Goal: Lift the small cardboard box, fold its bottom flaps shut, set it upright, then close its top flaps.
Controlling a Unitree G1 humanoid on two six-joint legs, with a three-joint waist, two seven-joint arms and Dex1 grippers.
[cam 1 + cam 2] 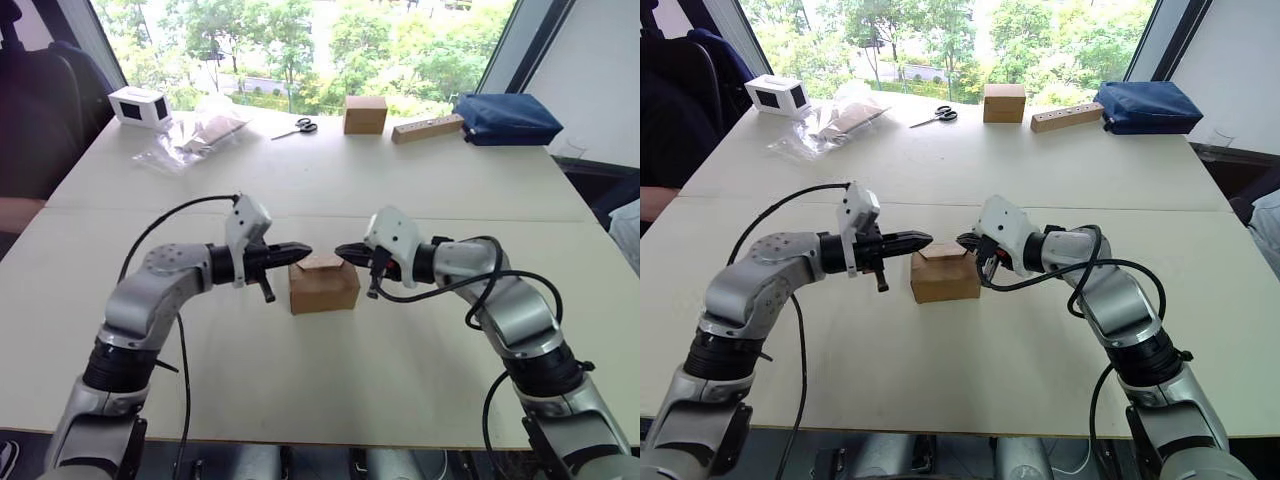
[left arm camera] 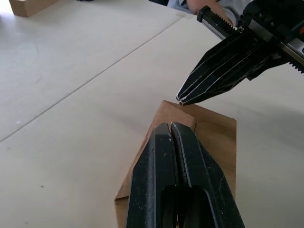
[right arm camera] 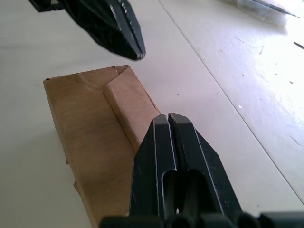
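At the upper left of the left eye view a small white device [image 1: 139, 106] sat near the far corner of the pale table [image 1: 420, 330], and just right of it lay a crumpled clear plastic bag [image 1: 195, 132].

Lower, in the left half of the frame, the left gripper [image 1: 303, 252] reached in toward the centre, its two black fingers pressed together and holding nothing. Its tip hung just over the left top edge of the small cardboard box [image 1: 323, 285]; whether it touched the cardboard could not be told.

The box stood on the table at the middle of the frame, between the two grippers. Its top flaps [image 1: 322, 262] were folded down over the opening; in the right wrist view one narrow flap [image 3: 130, 105] lay over a wider panel, with its corner standing slightly raised.

Above the box, near the top centre of the frame, a pair of scissors [image 1: 297, 127] lay on the far side of the table.

Right of the box, the right gripper [image 1: 340, 251] pointed back toward the left one, fingers likewise closed flat against each other and empty, its tip just above the right top edge of the box. The two tips sat near each other but apart.

At the upper right stood another brown cube-shaped box [image 1: 365, 114], then a long narrow tan box [image 1: 427, 128], then a dark blue bag [image 1: 505, 118] at the table's far right edge.
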